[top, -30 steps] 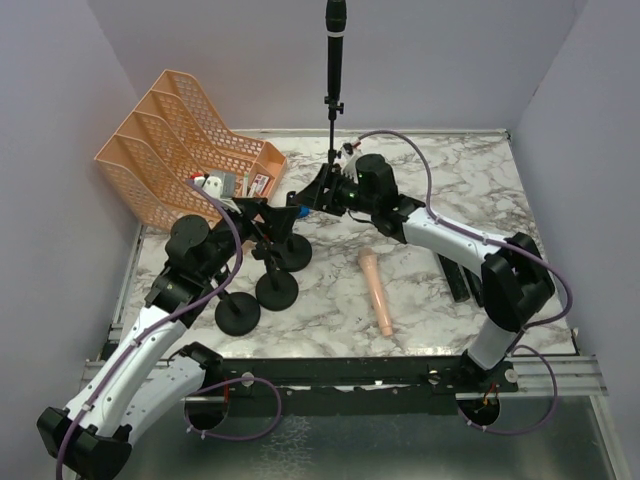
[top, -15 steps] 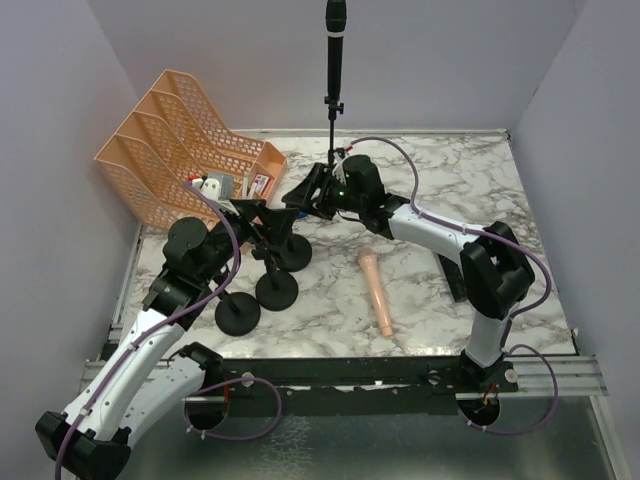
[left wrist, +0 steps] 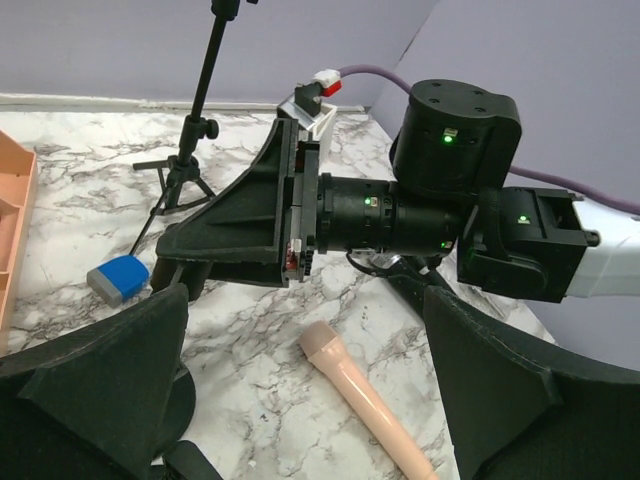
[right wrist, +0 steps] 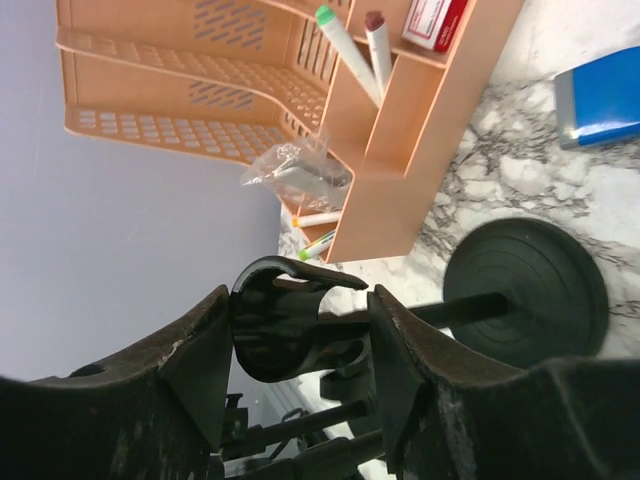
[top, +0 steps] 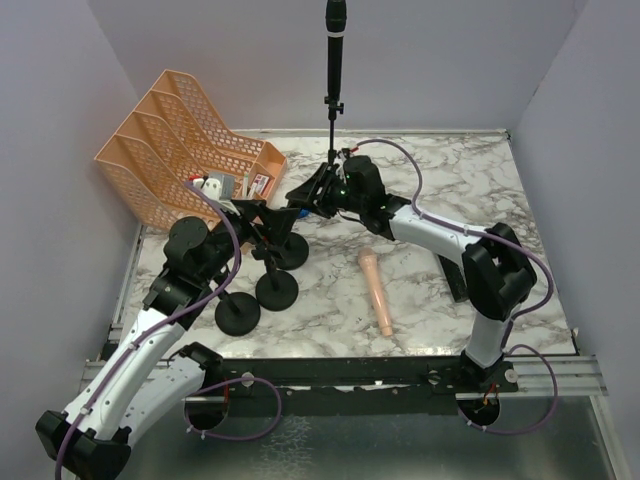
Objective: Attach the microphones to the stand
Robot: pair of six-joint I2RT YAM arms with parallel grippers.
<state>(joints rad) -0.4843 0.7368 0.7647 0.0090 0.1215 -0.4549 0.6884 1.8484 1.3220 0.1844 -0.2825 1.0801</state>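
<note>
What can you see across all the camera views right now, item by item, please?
Slim black stick microphone: one, black, upright atop the tall black tripod stand at the back.
Pale pink stick microphone: one, pink, lying on the white marble table, centre-right.
Black stick-shaped items: count unclear, black, partly hidden beside the right arm.
Short black round-based stands: three, black, centre-left.
Orange mesh file organiser: one, orange, back-left, holding pens.
Small blue block: one, blue, near the organiser.
Left gripper: black, open, by the short stands.
Right gripper: black, jaws astride a stand's black clip.
</note>
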